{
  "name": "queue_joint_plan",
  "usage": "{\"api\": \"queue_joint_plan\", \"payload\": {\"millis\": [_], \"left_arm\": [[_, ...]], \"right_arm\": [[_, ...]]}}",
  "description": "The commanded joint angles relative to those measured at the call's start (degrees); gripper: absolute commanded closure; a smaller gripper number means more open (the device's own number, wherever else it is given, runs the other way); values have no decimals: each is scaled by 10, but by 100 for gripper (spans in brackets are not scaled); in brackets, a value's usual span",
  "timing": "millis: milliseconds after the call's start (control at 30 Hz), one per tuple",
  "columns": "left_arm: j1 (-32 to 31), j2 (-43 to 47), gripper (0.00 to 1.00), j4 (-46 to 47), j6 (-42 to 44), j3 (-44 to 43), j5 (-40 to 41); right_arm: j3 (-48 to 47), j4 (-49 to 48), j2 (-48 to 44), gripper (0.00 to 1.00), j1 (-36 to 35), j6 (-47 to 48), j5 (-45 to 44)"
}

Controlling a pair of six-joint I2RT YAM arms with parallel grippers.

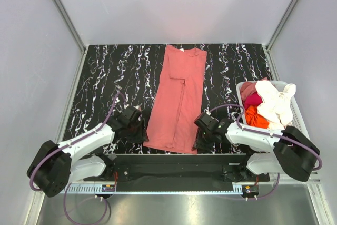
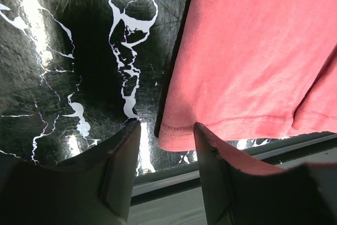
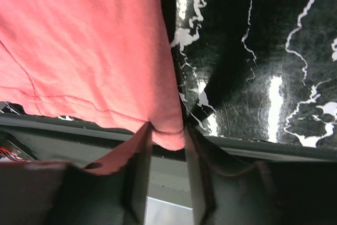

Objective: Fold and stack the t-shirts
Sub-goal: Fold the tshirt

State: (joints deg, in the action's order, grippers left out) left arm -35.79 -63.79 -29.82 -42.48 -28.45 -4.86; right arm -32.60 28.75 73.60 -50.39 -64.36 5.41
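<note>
Grey walls close in a black, white-veined table point(image 1: 105, 77). The pink shirt point(image 1: 179, 93) lies at its middle as a long strip running near to far, probably light, limp and prone to sag. The near hem corners look the best hold. The left claw point(image 2: 166, 130) is spread at one, and the right claw point(image 3: 168, 139) has narrowed around the other, though I cannot tell if it is pinching.
</note>
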Motion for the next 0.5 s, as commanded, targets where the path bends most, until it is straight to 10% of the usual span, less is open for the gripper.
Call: {"api": "queue_joint_plan", "payload": {"millis": [0,167,467], "left_arm": [[-4,16,51,20,-6,8,-15],[-26,31,54,12,-18,8,-7],[-82,71,54,-7,-67,8,5]], "right_arm": [[3,-12,6,64,-9,-11,-24],[10,23,-34,100,-11,-18,-48],[3,130,-114,100,-11,-11,-87]]}}
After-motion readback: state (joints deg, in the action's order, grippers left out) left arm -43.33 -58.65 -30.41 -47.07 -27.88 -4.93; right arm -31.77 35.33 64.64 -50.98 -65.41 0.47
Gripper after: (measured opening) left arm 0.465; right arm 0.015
